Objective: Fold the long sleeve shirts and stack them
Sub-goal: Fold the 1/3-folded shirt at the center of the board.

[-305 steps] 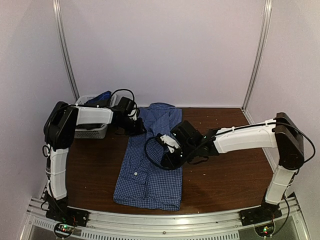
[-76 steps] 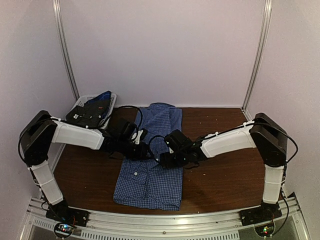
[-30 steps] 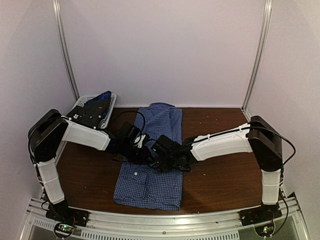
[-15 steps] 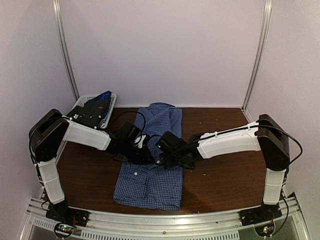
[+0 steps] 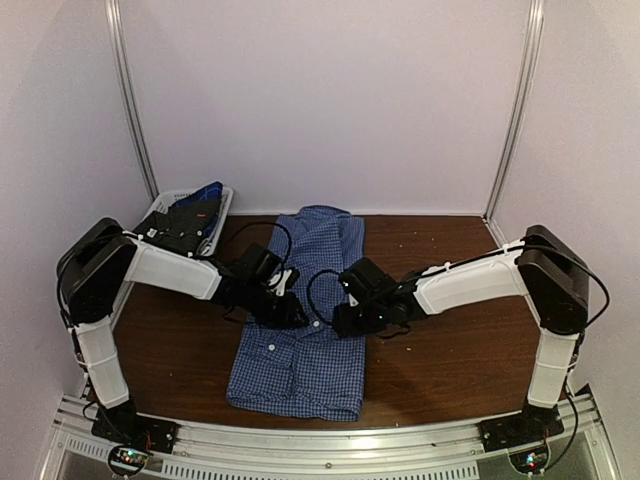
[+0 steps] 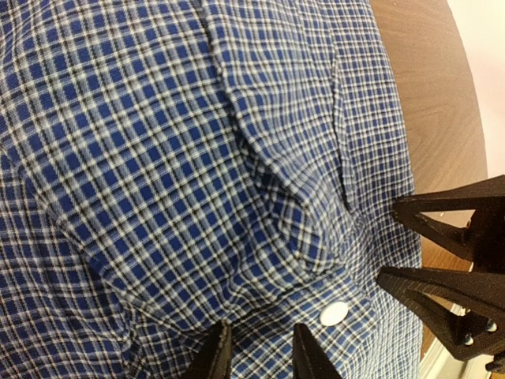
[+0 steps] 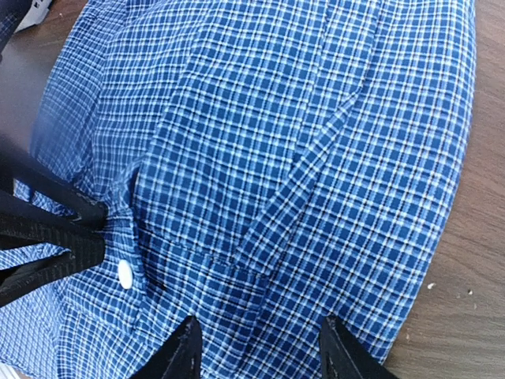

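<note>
jaws of the left gripper [image 6: 260, 359] stand a little apart over the shirt [image 5: 300, 370], just beside a small white button [image 6: 334, 313]. creases run into its fingertips, but the cloth seems to lie loose there. jaws of the right gripper [image 7: 260, 355] stand apart, straddling a ridge of the same cloth without clamping it. it looks set to take a hold close to the left gripper, so the pair can lift one edge together rather than drag a single corner. both grippers sit near each other, tips facing, over the shirt's middle.

the shirt lies on the brown table [image 5: 450, 340] as a long narrow band, its sides apparently turned in. its near end lies close to the table's near edge, between the arm bases, and its far end reaches toward the back wall. a crosswise fold is probably the step in hand, which would explain the grippers being at mid-length. beyond, at the far left corner, the white basket [image 5: 227, 203] holds dark clothing [image 5: 190, 225], well apart from the work.
</note>
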Available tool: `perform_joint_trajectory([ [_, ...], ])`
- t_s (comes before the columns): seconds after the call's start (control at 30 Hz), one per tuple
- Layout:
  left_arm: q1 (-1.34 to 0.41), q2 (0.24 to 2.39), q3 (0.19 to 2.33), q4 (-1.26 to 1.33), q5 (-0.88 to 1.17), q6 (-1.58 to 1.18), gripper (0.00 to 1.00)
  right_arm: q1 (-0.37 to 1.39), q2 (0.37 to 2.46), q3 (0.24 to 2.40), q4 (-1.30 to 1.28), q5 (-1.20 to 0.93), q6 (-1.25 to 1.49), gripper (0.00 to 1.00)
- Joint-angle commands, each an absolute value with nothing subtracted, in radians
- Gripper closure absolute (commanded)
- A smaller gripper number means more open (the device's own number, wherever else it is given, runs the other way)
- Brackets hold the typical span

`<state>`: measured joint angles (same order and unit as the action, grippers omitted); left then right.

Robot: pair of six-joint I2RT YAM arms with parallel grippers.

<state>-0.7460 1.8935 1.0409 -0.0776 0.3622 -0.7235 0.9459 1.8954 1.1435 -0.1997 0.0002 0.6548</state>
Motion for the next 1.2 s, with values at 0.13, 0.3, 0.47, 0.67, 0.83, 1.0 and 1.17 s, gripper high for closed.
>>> perform_joint_trajectory([
  [0.13, -0.747, 1.849, 1.051, -0.075, 0.353, -0.705, 0.72, 0.937, 1.897, 1.11, -0.093, -0.122, 0.705, 0.54],
  [0.3, -0.747, 1.842, 1.048, -0.07, 0.354, -0.708, 0.71, 0.937, 1.899, 1.1, -0.091, -0.135, 0.72, 0.59],
  [0.47, -0.747, 1.831, 1.048, -0.068, 0.349, -0.707, 0.71, 0.937, 1.896, 1.082, -0.1, -0.121, 0.73, 0.59],
  [0.67, -0.747, 1.823, 1.048, -0.065, 0.347, -0.706, 0.72, 0.937, 1.911, 1.083, -0.086, -0.128, 0.744, 0.58],
  [0.83, -0.747, 1.812, 1.048, -0.064, 0.342, -0.704, 0.72, 0.937, 1.915, 1.12, -0.092, -0.139, 0.746, 0.67],
  [1.0, -0.747, 1.781, 1.048, -0.079, 0.301, -0.703, 0.72, 0.937, 1.887, 1.135, -0.121, -0.147, 0.737, 0.92],
  [1.17, -0.747, 1.736, 1.041, -0.109, 0.229, -0.694, 0.71, 0.939, 1.833, 1.134, -0.167, -0.177, 0.724, 1.0],
])
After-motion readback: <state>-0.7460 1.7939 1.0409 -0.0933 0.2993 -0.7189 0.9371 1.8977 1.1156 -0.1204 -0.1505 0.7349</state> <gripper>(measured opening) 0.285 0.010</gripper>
